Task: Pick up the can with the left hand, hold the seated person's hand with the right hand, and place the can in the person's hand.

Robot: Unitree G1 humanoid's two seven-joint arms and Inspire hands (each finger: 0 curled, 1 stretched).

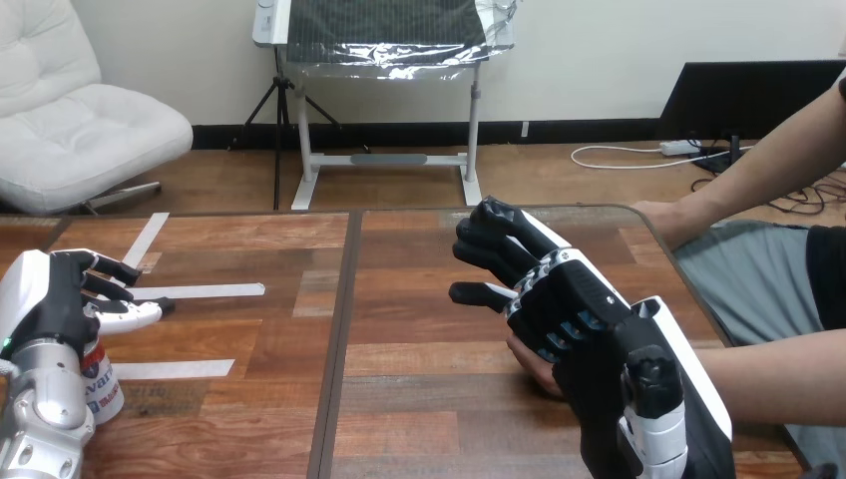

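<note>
Near left on the brown wooden table (249, 409), your black-and-white left hand (50, 299) sits over the upright white metal can (103, 391); you cannot tell if it grips. Your right hand (574, 314) lies over the person's hand (531, 369), fingers loosely extended, clasping nothing.

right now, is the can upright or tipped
Upright: the can stands on its base on the table, its top hidden under the left hand.

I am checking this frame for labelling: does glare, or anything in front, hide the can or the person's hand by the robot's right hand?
Head view: no strong glare on the table. Head view: the left hand and its forearm cover most of the can, with only its lower side showing. Head view: the right hand lies over the person's hand, leaving just its left edge visible.
</note>
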